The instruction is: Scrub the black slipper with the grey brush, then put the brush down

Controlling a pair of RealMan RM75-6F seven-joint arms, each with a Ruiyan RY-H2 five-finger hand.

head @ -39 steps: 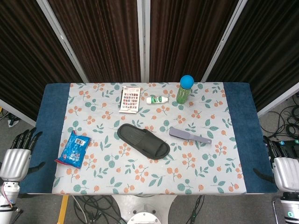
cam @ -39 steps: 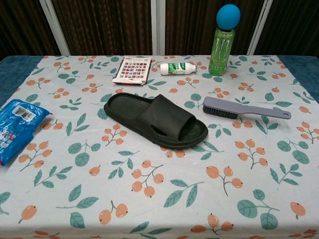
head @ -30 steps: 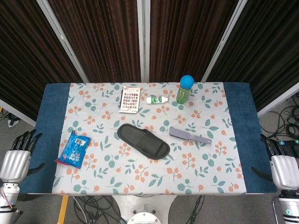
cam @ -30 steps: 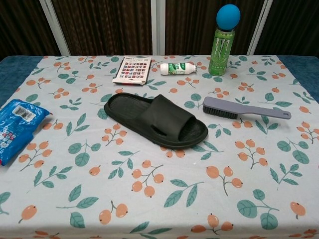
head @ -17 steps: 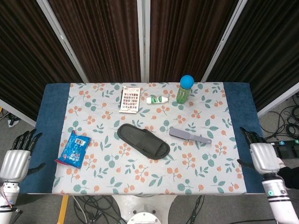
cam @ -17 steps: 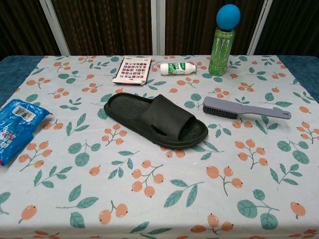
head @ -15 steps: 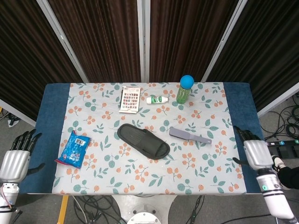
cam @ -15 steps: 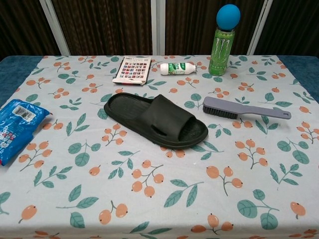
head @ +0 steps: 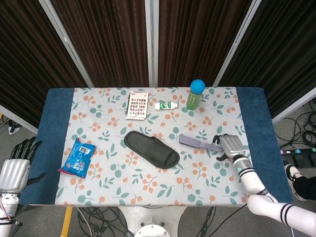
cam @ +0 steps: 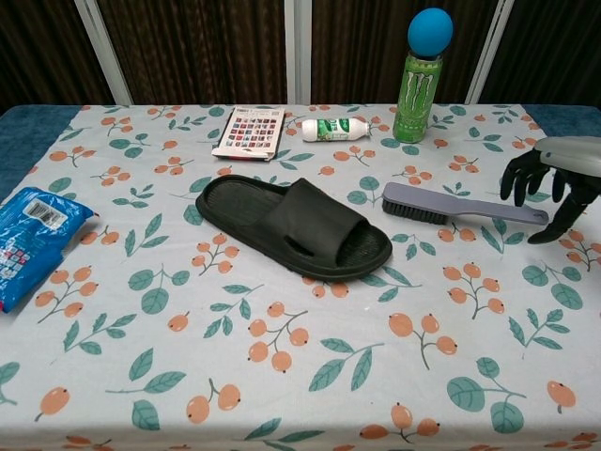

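The black slipper [head: 151, 148] [cam: 293, 225] lies flat mid-table, toe end toward the right. The grey brush [head: 200, 143] [cam: 460, 206] lies to its right, bristles down, handle pointing right. My right hand [head: 231, 146] [cam: 554, 179] hovers over the handle's end with its fingers spread and curled downward, holding nothing. My left hand [head: 16, 167] hangs off the table's left front corner, fingers apart and empty; the chest view does not show it.
A blue packet [head: 78, 157] [cam: 26, 241] lies at the left. At the back stand a colour card [head: 137, 104] [cam: 249, 132], a small white bottle on its side [head: 166, 105] [cam: 335, 129] and a green can topped with a blue ball [head: 195, 96] [cam: 421, 75].
My right hand has swung in from beyond the table's right edge to just above the brush handle's end. The left hand, slipper and brush have stayed put.
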